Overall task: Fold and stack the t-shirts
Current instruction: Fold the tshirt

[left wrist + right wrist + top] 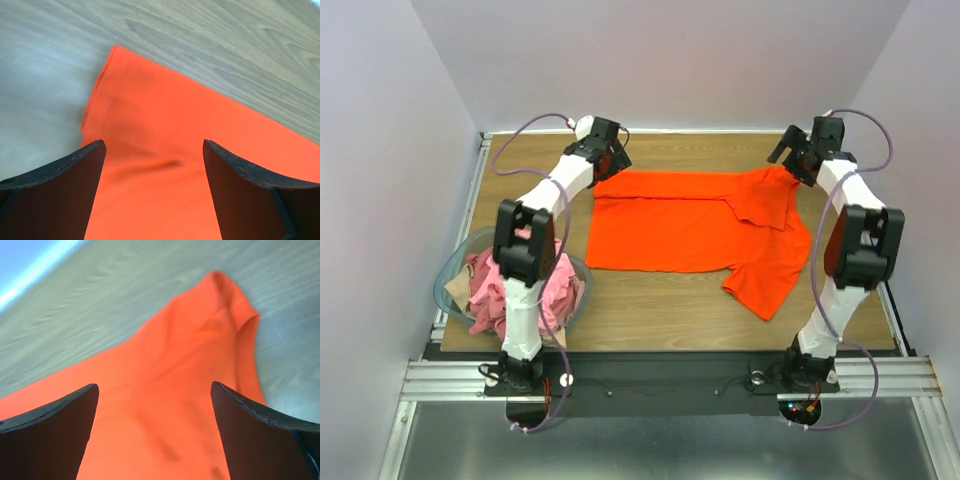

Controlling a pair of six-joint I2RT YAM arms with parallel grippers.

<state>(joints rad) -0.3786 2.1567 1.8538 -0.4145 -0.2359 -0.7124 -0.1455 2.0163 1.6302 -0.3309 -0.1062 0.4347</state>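
Observation:
A bright orange-red t-shirt lies spread on the wooden table, with one sleeve hanging toward the front right. My left gripper is open over the shirt's far left corner; its wrist view shows the orange cloth between the spread jaws. My right gripper is open over the shirt's far right corner, with cloth below it in the right wrist view. Pink and pale beige t-shirts lie bunched in the basket at the left.
A clear bluish plastic basket sits at the table's front left, partly behind my left arm. White walls close in at the back and sides. A metal rail runs along the near edge.

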